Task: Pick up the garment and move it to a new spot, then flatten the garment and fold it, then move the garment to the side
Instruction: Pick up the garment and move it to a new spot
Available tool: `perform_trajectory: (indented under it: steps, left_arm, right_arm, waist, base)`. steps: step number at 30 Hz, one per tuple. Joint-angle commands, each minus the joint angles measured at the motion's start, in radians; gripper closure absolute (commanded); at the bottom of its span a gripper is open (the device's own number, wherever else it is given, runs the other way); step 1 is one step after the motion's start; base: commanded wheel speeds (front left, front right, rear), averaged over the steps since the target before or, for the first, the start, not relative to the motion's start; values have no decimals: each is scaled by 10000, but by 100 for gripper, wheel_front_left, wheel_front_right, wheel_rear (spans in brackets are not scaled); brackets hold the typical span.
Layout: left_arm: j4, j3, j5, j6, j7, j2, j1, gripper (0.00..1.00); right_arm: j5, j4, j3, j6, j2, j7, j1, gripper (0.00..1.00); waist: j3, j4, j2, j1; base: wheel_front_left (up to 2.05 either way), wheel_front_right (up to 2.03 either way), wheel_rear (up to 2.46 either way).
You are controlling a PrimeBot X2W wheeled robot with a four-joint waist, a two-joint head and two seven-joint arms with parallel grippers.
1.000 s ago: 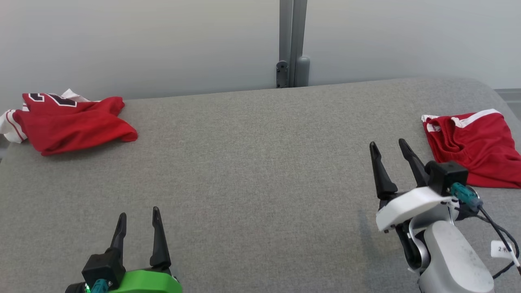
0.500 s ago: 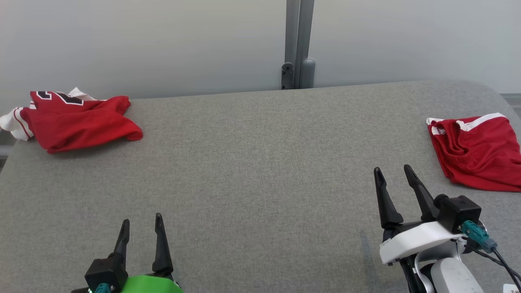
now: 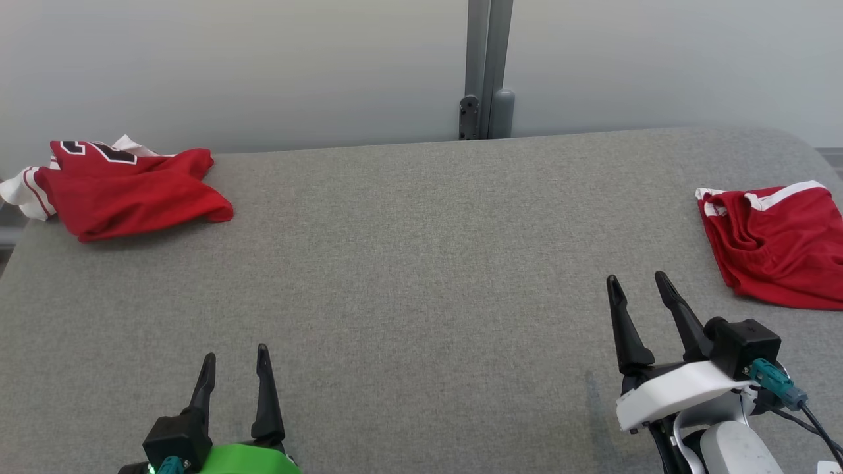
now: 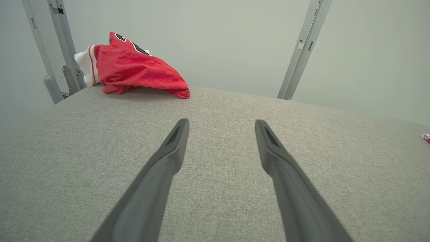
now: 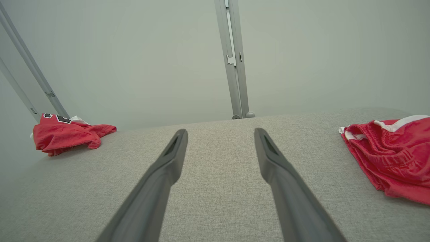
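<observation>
Hovering low over a grey padded table [image 3: 421, 263], the robot's left gripper [image 3: 236, 352] and right gripper [image 3: 637, 278] both stand with fingers spread and nothing between them. A red jersey [image 3: 132, 197] with a dark number lies crumpled at the far left corner, its white trim reaching the table's edge, well apart from either gripper. Red shorts [image 3: 777, 250] with white stripes lie flatter by the right edge, near the right gripper but not touching it. They look loosely folded and set aside, though that is only a judgement. If the jersey is the garment in hand, every step remains: lifting, flattening, folding and moving aside. The broad middle of the table offers ample working room. A pale wall and a metal post [image 3: 487, 66] bound the far side.
</observation>
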Motion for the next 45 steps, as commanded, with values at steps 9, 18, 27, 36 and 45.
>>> perform_trajectory:
  steps: [9,18,27,36,45]
  left_arm:
    - [94,-20,85,-93,-34,-33,-204,0]
    - [62,-61,85,-78,-34,-48,-227,0]
    - [150,-51,89,-135,-32,-47,-380,0]
    - [102,-52,92,-92,-32,-67,-367,0]
    - [11,13,173,-134,-33,15,-273,0]
  right_arm:
    - [79,141,-43,-3,-23,21,133,0]
    - [98,217,-37,-3,-22,38,105,0]
    - [10,158,-101,-3,-22,88,187,0]
    - [-59,24,-9,-3,-23,176,273,0]
    - [40,-6,231,-3,-23,170,280,0]
  waist:
    - [37,13,0,1]
    - [70,57,0,1]
    - [81,628,0,1]
    - [111,2640,0,1]
    - [171,4858,0,1]
  base:
    - [0,0,0]
    - [0,0,0]
    - [0,0,0]
    - [0,0,0]
    - [0,0,0]
